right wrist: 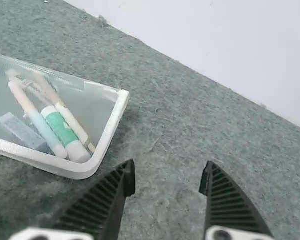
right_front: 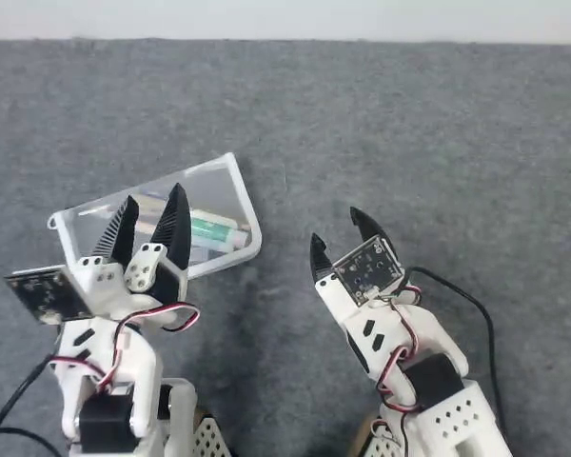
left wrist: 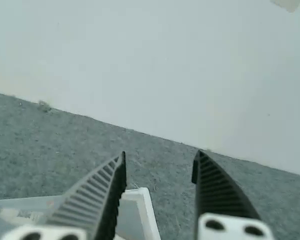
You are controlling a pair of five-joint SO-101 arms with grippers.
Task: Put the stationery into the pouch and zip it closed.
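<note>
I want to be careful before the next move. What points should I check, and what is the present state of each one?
1. Stationery inside the pouch: ok. Pens, a green-labelled stick and a grey block lie in it.
2. Nothing loose on the grey mat: ok, as far as the views reach.
3. Pouch zipped shut: cannot tell.
4. Left gripper open and empty: ok. It hangs over the pouch.
5. Right gripper open and empty: ok. It is beside the pouch, apart from it.
</note>
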